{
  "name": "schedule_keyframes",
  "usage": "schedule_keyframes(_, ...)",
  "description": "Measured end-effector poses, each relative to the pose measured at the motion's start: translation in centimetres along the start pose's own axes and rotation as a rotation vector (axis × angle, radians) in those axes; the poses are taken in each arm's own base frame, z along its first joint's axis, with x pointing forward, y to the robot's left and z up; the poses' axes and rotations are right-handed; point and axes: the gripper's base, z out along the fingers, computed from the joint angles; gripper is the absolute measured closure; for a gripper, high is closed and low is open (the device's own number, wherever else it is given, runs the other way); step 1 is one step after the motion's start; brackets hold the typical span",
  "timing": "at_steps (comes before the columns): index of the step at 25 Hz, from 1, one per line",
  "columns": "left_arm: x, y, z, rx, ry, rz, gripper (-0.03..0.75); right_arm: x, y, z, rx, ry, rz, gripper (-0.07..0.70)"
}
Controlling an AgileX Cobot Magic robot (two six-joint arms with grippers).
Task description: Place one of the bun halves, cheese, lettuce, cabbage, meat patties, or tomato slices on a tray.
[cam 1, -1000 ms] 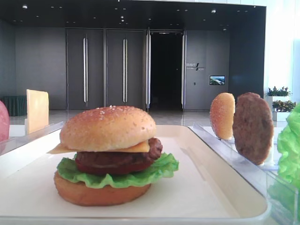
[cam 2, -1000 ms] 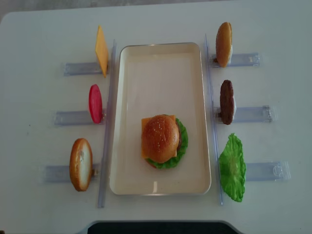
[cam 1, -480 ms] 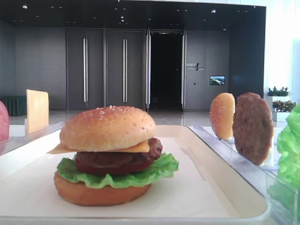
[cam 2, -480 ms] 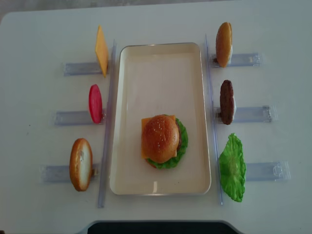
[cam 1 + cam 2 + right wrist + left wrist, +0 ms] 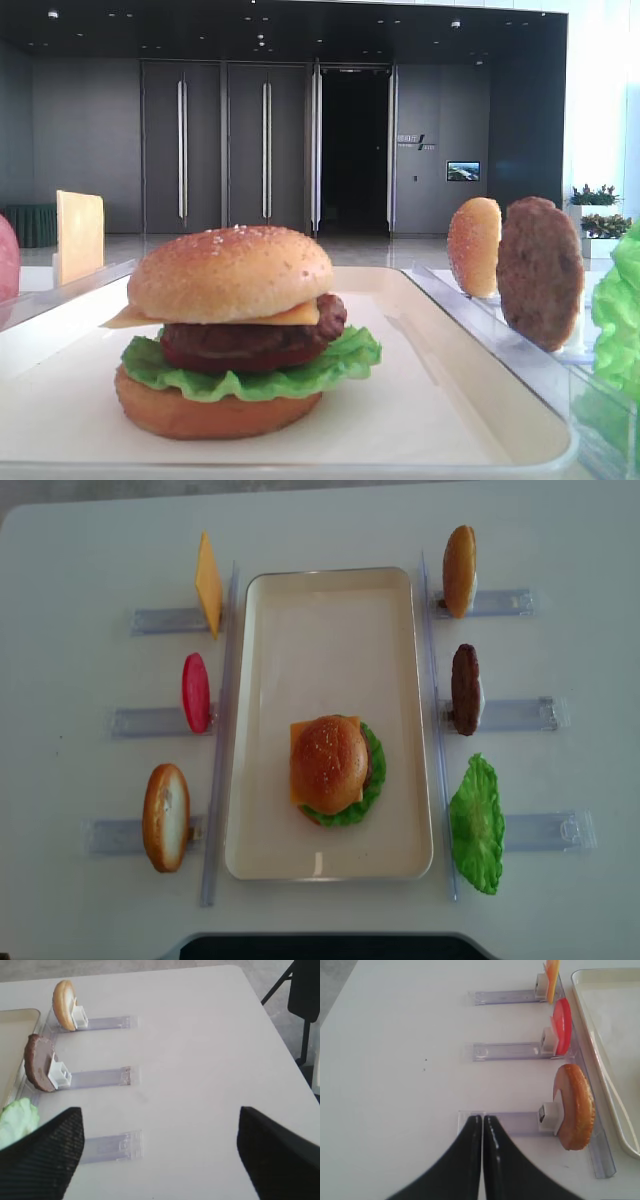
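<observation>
A full burger stands on the white tray [image 5: 330, 630]; its domed top bun [image 5: 328, 763] rests over cheese [image 5: 290, 315], a patty, tomato and lettuce [image 5: 250, 378]. Clear racks on the left hold a cheese slice [image 5: 207, 583], a tomato slice [image 5: 195, 692] and a bun half [image 5: 165, 817]. On the right stand another bun half [image 5: 459, 570], a meat patty [image 5: 465, 689] and a lettuce leaf [image 5: 476, 823]. My right gripper [image 5: 160, 1155] is open and empty over the table, right of those racks. My left gripper [image 5: 482, 1120] is shut on nothing, left of the bun half [image 5: 575, 1107].
Long clear rails [image 5: 218, 740] run along both sides of the tray. The rack strip [image 5: 112, 1146] under my right gripper is bare at its outer end. The table's right edge [image 5: 270, 1015] and a dark chair frame lie beyond.
</observation>
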Motion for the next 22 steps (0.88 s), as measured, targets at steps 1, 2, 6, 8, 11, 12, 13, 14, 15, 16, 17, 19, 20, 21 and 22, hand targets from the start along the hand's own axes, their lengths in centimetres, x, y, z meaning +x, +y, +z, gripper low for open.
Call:
schedule_keyframes(1,0.00,0.00,0.00,0.000,0.000,0.000,0.722,0.24,0.00,0.40,0.000,0.009,0.000,0.042)
schedule_keyframes(2,0.00,0.00,0.00,0.000,0.000,0.000,0.722,0.40,0.00,0.62,0.000,0.018,-0.001,0.042)
schedule_keyframes(6,0.00,0.00,0.00,0.000,0.000,0.000,0.722,0.86,-0.01,1.10,0.001,0.046,-0.014,0.043)
schedule_keyframes(8,0.00,0.00,0.00,0.000,0.000,0.000,0.722,0.90,-0.01,1.15,0.001,0.048,-0.019,0.043)
schedule_keyframes(11,0.00,0.00,0.00,0.000,0.000,0.000,0.722,0.93,0.04,1.18,-0.006,0.051,-0.020,0.043)
schedule_keyframes(12,0.00,0.00,0.00,0.000,0.000,0.000,0.722,0.93,0.10,1.17,-0.012,0.051,-0.016,0.043)
schedule_keyframes(13,0.00,0.00,0.00,0.000,0.000,0.000,0.722,0.93,0.10,1.17,-0.012,0.051,-0.016,0.043)
schedule_keyframes(14,0.00,0.00,0.00,0.000,0.000,0.000,0.722,0.93,0.10,1.17,-0.012,0.051,-0.017,0.043)
schedule_keyframes(15,0.00,0.00,0.00,0.000,0.000,0.000,0.722,0.93,0.10,1.17,-0.012,0.051,-0.017,0.043)
schedule_keyframes(16,0.00,0.00,0.00,0.000,0.000,0.000,0.722,0.93,0.10,1.17,-0.012,0.051,-0.017,0.043)
schedule_keyframes(17,0.00,0.00,0.00,0.000,0.000,0.000,0.722,0.93,0.10,1.17,-0.012,0.051,-0.017,0.043)
schedule_keyframes(19,0.00,0.00,0.00,0.000,0.000,0.000,0.722,0.93,0.10,1.17,-0.012,0.051,-0.017,0.043)
schedule_keyframes(20,0.00,0.00,0.00,0.000,0.000,0.000,0.722,0.93,0.10,1.17,-0.012,0.051,-0.017,0.043)
schedule_keyframes(21,0.00,0.00,0.00,0.000,0.000,0.000,0.722,0.93,0.10,1.17,-0.012,0.051,-0.017,0.043)
schedule_keyframes(22,0.00,0.00,0.00,0.000,0.000,0.000,0.722,0.94,0.10,1.17,-0.012,0.052,-0.017,0.043)
